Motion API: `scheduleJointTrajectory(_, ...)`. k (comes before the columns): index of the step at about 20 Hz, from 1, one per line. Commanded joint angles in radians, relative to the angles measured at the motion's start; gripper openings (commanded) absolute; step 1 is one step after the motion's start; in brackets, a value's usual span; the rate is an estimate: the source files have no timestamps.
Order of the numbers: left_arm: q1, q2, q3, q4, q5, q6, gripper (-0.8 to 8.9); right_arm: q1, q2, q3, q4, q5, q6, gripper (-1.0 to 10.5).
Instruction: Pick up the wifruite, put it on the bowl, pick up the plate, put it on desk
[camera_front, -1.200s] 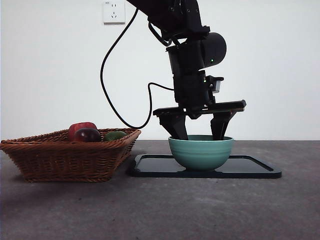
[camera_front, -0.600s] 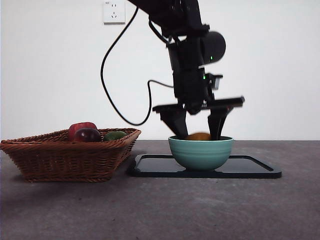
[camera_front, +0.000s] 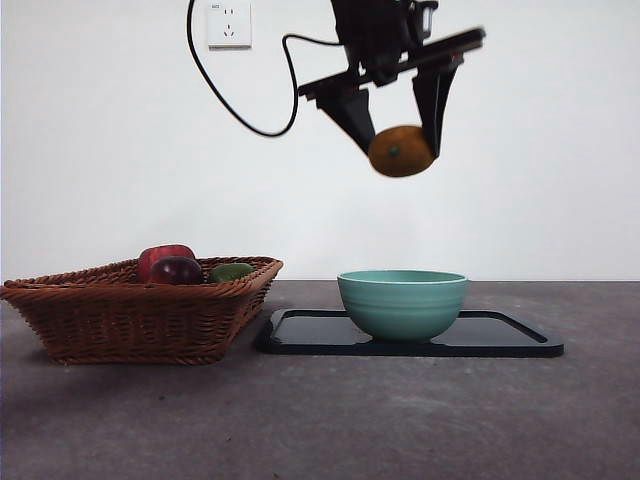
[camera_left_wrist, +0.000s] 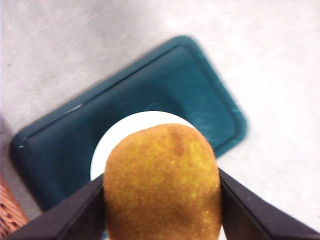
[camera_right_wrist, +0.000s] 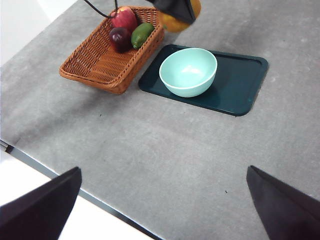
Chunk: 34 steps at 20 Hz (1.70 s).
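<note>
left gripper hangs high above the table, its two black jaws closed on the wifruite, a round orange fruit with a small green stem spot. from the left wrist camera the fruit fills the gap between the jaws, directly over the bowl. no brand or readable writing shows anywhere (only a white wall socket behind the arm). the mint-teal bowl stands empty on a dark teal tray, which lies flat on the desk, a dark grey mottled surface. just beside the tray, a brown wicker basket holds a red fruit, a dark purple fruit and a green fruit. the wall behind is plain white. right gripper waits well back from the objects, jaws spread wide, holding nothing.
</note>
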Motion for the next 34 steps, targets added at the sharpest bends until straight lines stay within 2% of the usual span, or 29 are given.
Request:
scheduleJointTrajectory(1, -0.029, -0.010, -0.002, -0.052, 0.005, 0.004, 2.71, 0.006, 0.002, 0.009, 0.007, -0.001, 0.027, 5.5)
scheduleJointTrajectory(4, -0.042, -0.063, -0.019, -0.059, 0.006, 0.009, 2.71, 0.006, 0.002, 0.009, 0.007, 0.000, 0.028, 5.5)
scheduleJointTrajectory(7, -0.058, -0.158, -0.107, -0.061, 0.006, 0.013, 2.71, 0.006, 0.002, 0.009, 0.010, 0.003, 0.027, 5.5)
scheduleJointTrajectory(14, -0.066, -0.474, -0.538, -0.060, 0.001, 0.031, 2.71, 0.006, 0.002, 0.009, 0.017, 0.003, 0.027, 5.5)
scheduleJointTrajectory(20, 0.004, -0.647, -0.804, -0.060, -0.014, 0.034, 2.71, 0.006, 0.002, 0.009, 0.038, 0.003, 0.027, 5.5)
scheduleJointTrajectory(25, 0.081, -0.680, -0.999, -0.050, -0.037, 0.013, 2.71, 0.006, 0.002, 0.009, 0.038, 0.003, 0.027, 5.5)
scheduleJointTrajectory(27, 0.108, -0.681, -1.089, 0.050, -0.074, 0.000, 2.71, 0.006, 0.002, 0.009, 0.038, 0.003, 0.027, 5.5)
scheduleJointTrajectory(31, 0.184, -0.680, -1.221, 0.269, -0.074, -0.043, 2.71, 0.006, 0.002, 0.009, 0.038, 0.003, 0.028, 5.5)
scheduleJointTrajectory(34, 0.242, -0.680, -1.297, 0.380, -0.074, -0.070, 2.71, 0.006, 0.002, 0.009, 0.038, 0.003, 0.027, 5.5)
